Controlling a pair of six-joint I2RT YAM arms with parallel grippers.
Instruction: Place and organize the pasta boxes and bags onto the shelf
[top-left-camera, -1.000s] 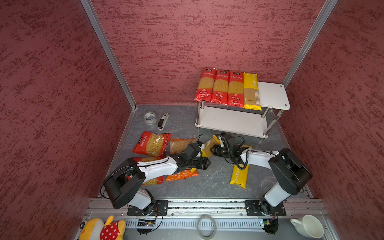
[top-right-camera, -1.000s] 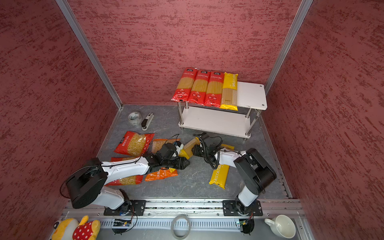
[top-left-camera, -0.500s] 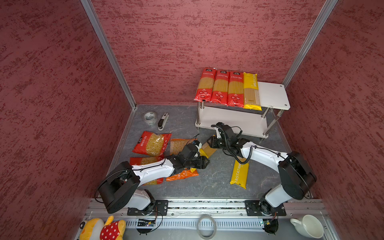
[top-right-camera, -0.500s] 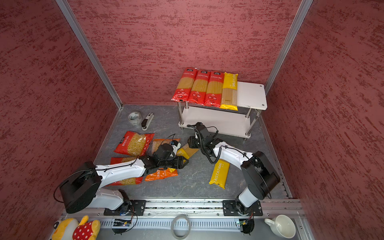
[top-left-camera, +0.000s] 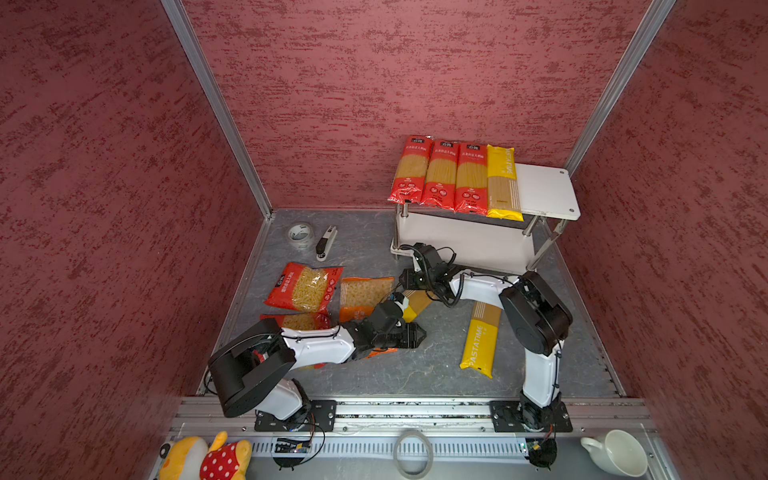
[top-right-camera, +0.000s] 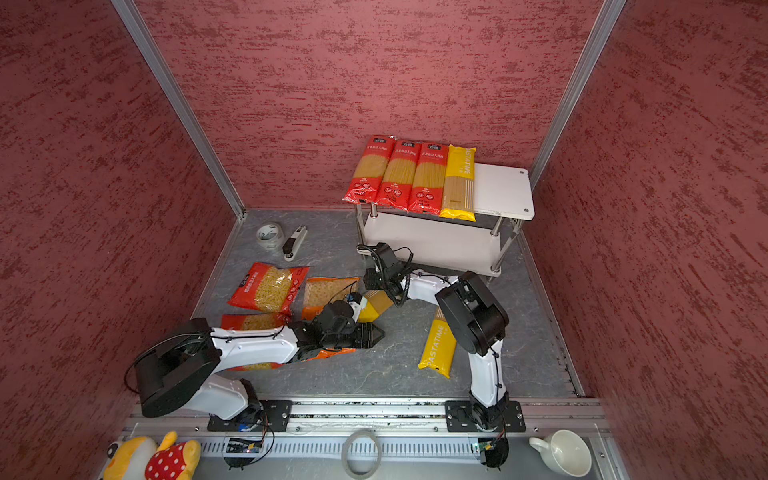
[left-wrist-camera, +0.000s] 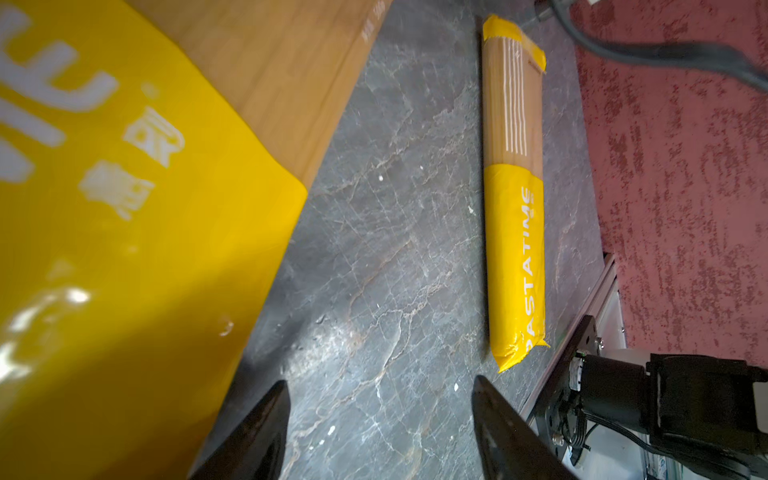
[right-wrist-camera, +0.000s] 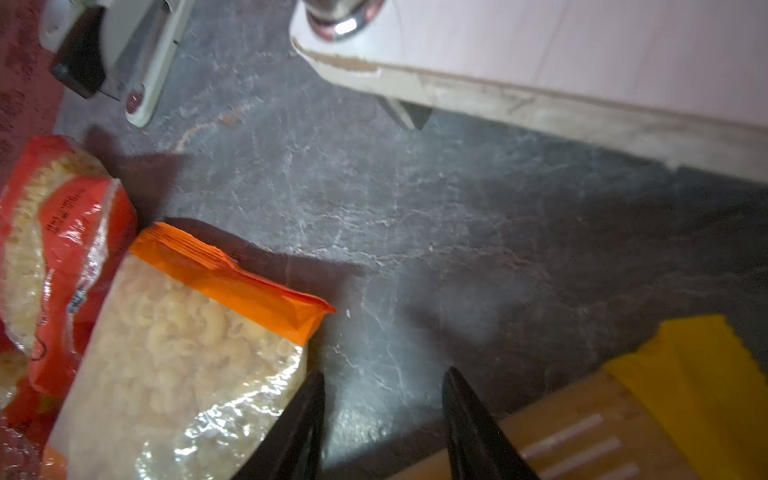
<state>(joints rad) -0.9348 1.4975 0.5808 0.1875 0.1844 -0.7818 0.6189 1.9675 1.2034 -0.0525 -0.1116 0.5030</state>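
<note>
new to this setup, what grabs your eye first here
A neat row of three red spaghetti packs and one yellow pack tops the white shelf at back right. In front, the open left hand and open right hand flank a second yellow pack on the floor, short-pasta bags beside it.

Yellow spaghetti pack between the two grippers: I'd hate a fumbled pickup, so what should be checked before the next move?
1. The left gripper is open and empty: ok.
2. The right gripper is open and empty: ok.
3. The yellow pack sits between a gripper's jaws: not ok, it lies beside both.
4. The yellow pack is clear of the orange pack: not ok, its near end lies over that pack's edge.
5. The shelf has free room on top: ok, its right part is bare.
</note>
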